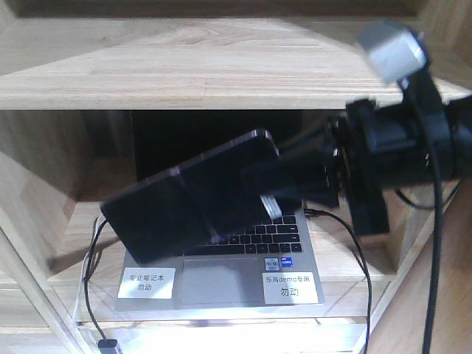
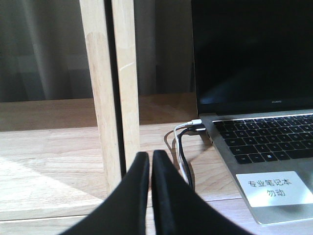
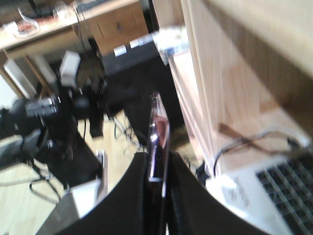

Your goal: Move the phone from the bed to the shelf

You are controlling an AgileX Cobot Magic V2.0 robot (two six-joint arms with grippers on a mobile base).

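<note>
Phone (image 1: 193, 199) clamped edge-on in right gripper (image 3: 157, 183), tilted over laptop (image 1: 243, 273); left gripper (image 2: 149, 164) pinched empty.

Your robot's black right arm (image 1: 398, 155) carries a grey camera block (image 1: 391, 48) and black cable (image 1: 435, 221).

Left white sticker (image 1: 146, 282) on silver laptop (image 1: 221, 284) palm rest: 专业笔记本 勿动
Right white sticker (image 1: 291, 287): 乐高demo专用 勿动
Laptop hinge bar logo (image 2: 279, 102): HUAWEI, barely legible
</note>
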